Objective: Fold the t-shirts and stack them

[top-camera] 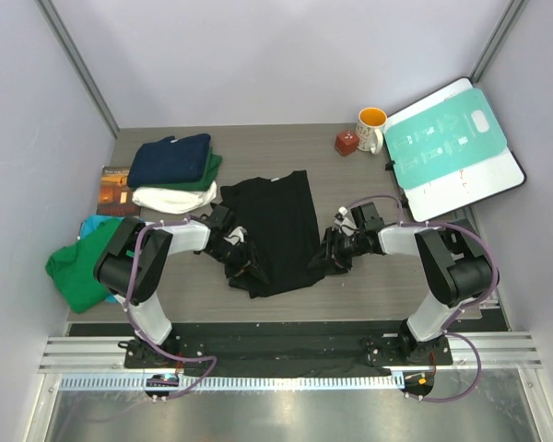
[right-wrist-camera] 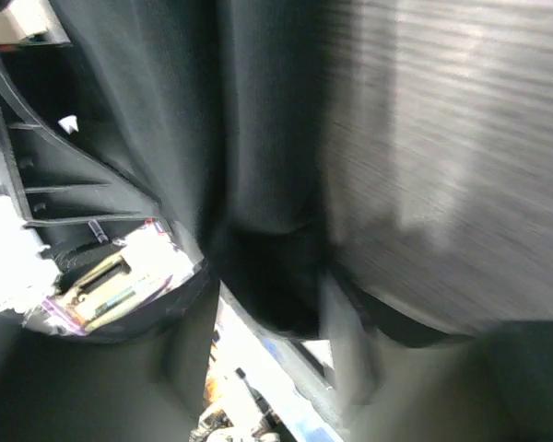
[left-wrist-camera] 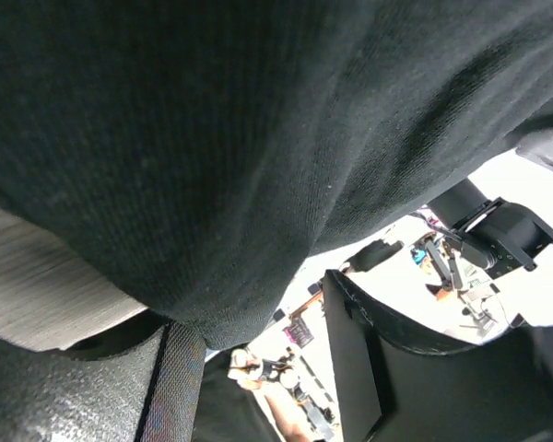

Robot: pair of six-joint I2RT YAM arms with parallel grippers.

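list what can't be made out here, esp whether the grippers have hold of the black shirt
1. left gripper: in the top view its tips merge with the black t-shirt, and cloth fills the left wrist view. Grip unclear.
2. right gripper: right wrist view blurred, top view too small. Grip unclear.
3. teal t-shirt: top view, mostly under the green t-shirt.
4. brown book: top view, partly covered by the folded stack.

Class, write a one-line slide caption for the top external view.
Left gripper and right gripper flank the black t-shirt; a folded stack lies far left.
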